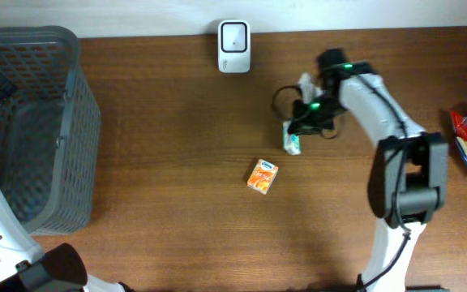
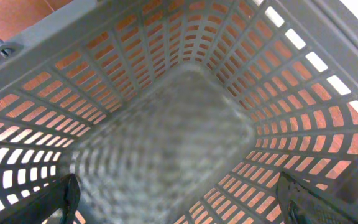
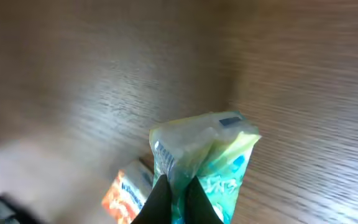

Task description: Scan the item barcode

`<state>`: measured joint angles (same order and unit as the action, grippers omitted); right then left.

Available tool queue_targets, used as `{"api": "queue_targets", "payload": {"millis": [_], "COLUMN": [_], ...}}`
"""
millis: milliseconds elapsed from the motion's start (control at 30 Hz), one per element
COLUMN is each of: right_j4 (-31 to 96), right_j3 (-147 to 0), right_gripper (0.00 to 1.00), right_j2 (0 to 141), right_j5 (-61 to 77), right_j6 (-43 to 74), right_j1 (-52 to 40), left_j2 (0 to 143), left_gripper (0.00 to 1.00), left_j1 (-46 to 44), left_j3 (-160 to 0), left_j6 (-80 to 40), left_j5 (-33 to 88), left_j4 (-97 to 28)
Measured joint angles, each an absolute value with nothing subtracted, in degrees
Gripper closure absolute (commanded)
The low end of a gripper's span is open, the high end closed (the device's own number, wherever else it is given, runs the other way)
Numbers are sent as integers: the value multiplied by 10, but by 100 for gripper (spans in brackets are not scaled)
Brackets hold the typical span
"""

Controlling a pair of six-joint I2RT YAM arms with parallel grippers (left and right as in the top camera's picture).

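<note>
Our right hand point(image 3: 174, 200) is clenched on a small green packet point(image 3: 199, 146). It pinches the packet by one edge, so most of it sticks out free and its sides can be shown. From above, the packet sits low over the bench point(image 1: 177, 105), a little right of the middle. We cannot tell if it touches the wood.

The white scanner point(image 1: 233, 46) stands at the far edge of the bench, left of the packet and well apart from it. We think the next job is to carry the packet there and turn its stripes toward the scanner's face. We cannot see the stripes here.

An orange packet point(image 1: 262, 176) lies flat on the bench near the green one.

Our left hand point(image 2: 179, 208) is wide open and holds nothing. It hovers over the grey basket point(image 1: 79, 122) at the left. We guess it is there to be ready for scanned things.
</note>
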<state>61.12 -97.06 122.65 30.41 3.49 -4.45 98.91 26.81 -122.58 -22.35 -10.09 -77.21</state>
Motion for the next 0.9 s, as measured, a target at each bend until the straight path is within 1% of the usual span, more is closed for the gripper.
{"api": "queue_targets", "payload": {"millis": [100,167,200,233,267,300,333,367,500,567,667,800,900], "right_j4": [575,537,522,513,514,523,533,554,647,697,722,677,639], "right_j3": [-924,-861,-837,-815,-802,-792,-787,-787,-825,-861,-883,-883,-881], "right_gripper": [96,96,93,86,75,60,49,44,36,32,33,32,39], "right_j2": [1226,1227,1227,1227,1227,1227,1227,1227,1227,1226,1226,1226,1226], "right_j5": [419,484,497,506,510,506,488,461,395,382,373,369,349], "right_j6": [-8,-24,-28,-29,-32,-33,-28,-20,-25,-41,-80,-102,-82], "right_j1": [13,54,69,85,99,119,140,160,215,221,198,136,93], "left_j2": [989,989,989,989,989,989,989,989,989,989,989,989,989], "left_gripper": [1,1,1,1,1,1,1,1,1,1,1,1,1], "left_j1": [268,268,268,268,268,268,268,268,268,268,268,268,268], "left_j3": [-1226,-1226,-1226,-1226,-1226,-1226,-1226,-1226,-1226,-1226,-1226,-1226,-1226], "left_j6": [-223,-223,-223,-223,-223,-223,-223,-223,-223,-223,-223,-223,-223], "left_j5": [-101,-101,-101,-101,-101,-101,-101,-101,-101,-101,-101,-101,-101], "left_j4": [-772,-772,-772,-773,-772,-772,-772,-772,-772,-772,-772,-772,-772]}}
